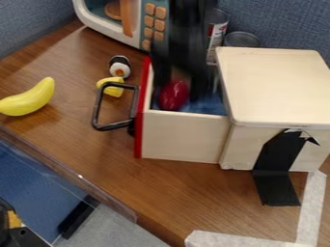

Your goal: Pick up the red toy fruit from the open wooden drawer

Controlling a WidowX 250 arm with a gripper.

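One red toy sits inside the open drawer at twelve o'clock, my gripper at it, parted or clamped I cannot tell; stowing looks nearly done, withdrawal probably left.

We see a brown wooden table in front of blue fabric walls.
Below its near edge, we find gray floor; pale light glints softly off the wood.

Two cans, one each of banana, sushi, yellow piece, red toy, drawer, microwave
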